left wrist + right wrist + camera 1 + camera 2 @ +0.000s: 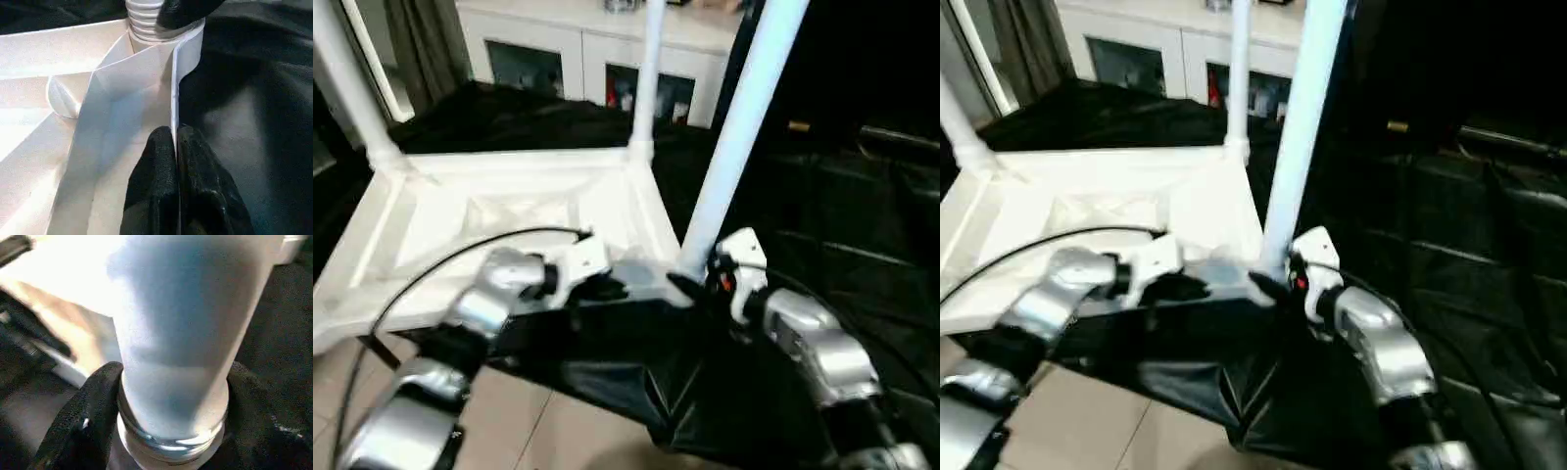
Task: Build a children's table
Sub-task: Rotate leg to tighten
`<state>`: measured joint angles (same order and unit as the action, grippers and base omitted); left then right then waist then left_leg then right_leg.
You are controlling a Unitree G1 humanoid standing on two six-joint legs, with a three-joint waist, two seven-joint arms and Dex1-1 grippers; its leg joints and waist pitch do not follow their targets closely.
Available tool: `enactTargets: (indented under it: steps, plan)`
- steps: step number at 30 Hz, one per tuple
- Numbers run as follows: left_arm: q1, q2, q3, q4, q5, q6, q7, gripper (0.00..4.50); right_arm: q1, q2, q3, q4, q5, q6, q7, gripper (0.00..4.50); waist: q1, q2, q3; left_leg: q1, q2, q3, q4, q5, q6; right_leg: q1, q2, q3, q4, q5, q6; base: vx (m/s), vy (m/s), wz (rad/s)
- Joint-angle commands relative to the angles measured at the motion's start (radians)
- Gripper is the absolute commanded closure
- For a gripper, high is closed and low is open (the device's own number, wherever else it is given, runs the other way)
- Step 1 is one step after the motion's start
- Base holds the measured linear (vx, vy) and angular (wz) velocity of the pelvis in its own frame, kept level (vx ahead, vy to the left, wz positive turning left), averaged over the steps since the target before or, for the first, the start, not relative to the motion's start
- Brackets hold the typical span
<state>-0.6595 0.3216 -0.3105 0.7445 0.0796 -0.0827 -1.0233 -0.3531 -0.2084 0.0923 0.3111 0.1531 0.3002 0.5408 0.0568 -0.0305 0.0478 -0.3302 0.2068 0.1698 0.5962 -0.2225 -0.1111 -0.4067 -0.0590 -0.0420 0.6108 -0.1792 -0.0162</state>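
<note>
The children's table lies upside down on a black cloth, its white ribbed top (509,211) facing up. Three white legs stand in corner sockets: the far-left leg (347,83), the far-right leg (649,78) and the near-right leg (734,127). My left gripper (174,134) is shut on the thin rim wall of the top, a short way from the near-right socket (146,24). My right gripper (171,377) is closed around the base of the near-right leg (186,333), with one black finger (93,401) on each side, just above the socket.
The black cloth (842,225) covers the support and hangs over its near edge above the tiled floor (509,421). A white cabinet with glass doors (587,59) stands behind. A black cable (440,259) arcs over my left forearm. A curtain (421,39) hangs at the back left.
</note>
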Motion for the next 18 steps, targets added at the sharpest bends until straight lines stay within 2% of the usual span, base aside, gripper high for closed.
enactTargets:
  steps: [1, 3, 4, 5, 7, 8, 9, 11, 12, 14, 18]
  plan:
    - [-0.041, -0.062, 0.012, 0.071, 0.026, 0.066, 0.164, 4.50, -0.030, 0.086, -0.018, 0.117, -0.032, 0.018, -0.194, 1.75, -0.005, 0.002, -0.051, -0.006, 0.012, 0.002, -0.078, -0.180, -0.011, 0.045, -0.065, 0.042, -0.086, -0.346, -0.157, 0.000, 0.000, 0.00]
    - [-0.051, -0.081, 0.014, 0.085, 0.029, 0.073, 0.192, 4.50, -0.045, 0.115, -0.034, 0.146, -0.035, 0.009, -0.245, 1.75, -0.006, 0.004, -0.050, -0.007, 0.009, -0.002, -0.080, -0.188, -0.020, 0.045, -0.068, 0.041, -0.090, -0.397, -0.139, 0.000, 0.000, 0.00]
    - [-0.062, -0.098, 0.016, 0.099, 0.033, 0.079, 0.219, 4.50, -0.057, 0.137, -0.044, 0.170, -0.036, -0.001, -0.276, 1.75, -0.005, 0.002, -0.051, -0.004, 0.011, -0.002, -0.079, -0.191, -0.018, 0.044, -0.069, 0.042, -0.093, -0.401, -0.133, 0.000, 0.000, 0.00]
    - [-0.071, -0.110, 0.017, 0.114, 0.039, 0.079, 0.239, 4.50, -0.066, 0.152, -0.048, 0.187, -0.037, -0.009, -0.292, 1.75, -0.004, 0.006, -0.051, -0.005, 0.011, -0.002, -0.079, -0.188, -0.017, 0.043, -0.070, 0.042, -0.092, -0.389, -0.134, 0.000, 0.000, 0.00]
    - [-0.086, -0.131, 0.010, 0.135, 0.055, 0.060, 0.250, 4.50, -0.083, 0.176, -0.044, 0.207, -0.038, -0.033, -0.286, 1.75, -0.002, 0.003, -0.055, -0.007, 0.012, 0.000, -0.077, -0.159, -0.004, 0.047, -0.066, 0.044, -0.084, -0.295, -0.151, 0.000, 0.000, 0.00]
    - [-0.087, -0.133, 0.010, 0.138, 0.056, 0.057, 0.249, 4.50, -0.085, 0.178, -0.044, 0.207, -0.036, -0.037, -0.282, 1.19, -0.002, 0.004, -0.055, -0.009, 0.012, 0.000, -0.077, -0.153, 0.000, 0.048, -0.066, 0.044, -0.081, -0.271, -0.159, 0.000, 0.000, 0.00]
    - [-0.091, -0.135, 0.008, 0.146, 0.058, 0.050, 0.248, 4.50, -0.089, 0.183, -0.047, 0.208, -0.032, -0.043, -0.274, 1.19, -0.001, 0.007, -0.057, -0.012, 0.012, -0.001, -0.078, -0.142, 0.005, 0.053, -0.067, 0.043, -0.077, -0.236, -0.169, 0.000, 0.000, 0.00]
    - [-0.089, -0.128, 0.005, 0.144, 0.060, 0.041, 0.238, 4.50, -0.089, 0.174, -0.043, 0.197, -0.032, -0.050, -0.250, 0.99, -0.001, 0.006, -0.057, -0.012, 0.012, 0.000, -0.077, -0.138, 0.012, 0.055, -0.066, 0.043, -0.075, -0.211, -0.177, 0.000, 0.000, 0.00]
    - [-0.082, -0.112, -0.003, 0.136, 0.064, 0.035, 0.215, 4.50, -0.087, 0.156, -0.038, 0.172, -0.037, -0.054, -0.220, 0.88, -0.001, 0.010, -0.056, -0.012, 0.012, -0.001, -0.077, -0.142, 0.015, 0.055, -0.067, 0.043, -0.075, -0.208, -0.180, 0.000, 0.000, 0.00]
    - [-0.078, -0.104, -0.006, 0.131, 0.063, 0.036, 0.201, 4.50, -0.083, 0.141, -0.026, 0.152, -0.040, -0.056, -0.190, 0.74, -0.002, 0.008, -0.056, -0.012, 0.013, -0.001, -0.078, -0.151, 0.018, 0.057, -0.067, 0.042, -0.076, -0.216, -0.181, 0.000, 0.000, 0.00]
    - [-0.068, -0.072, -0.013, 0.118, 0.062, 0.035, 0.146, 4.50, -0.049, 0.045, 0.015, 0.036, -0.014, -0.048, -0.035, 0.74, -0.001, 0.004, -0.055, -0.013, 0.013, 0.000, -0.076, -0.154, 0.033, 0.061, -0.066, 0.042, -0.079, -0.229, -0.178, 0.000, 0.000, 0.00]
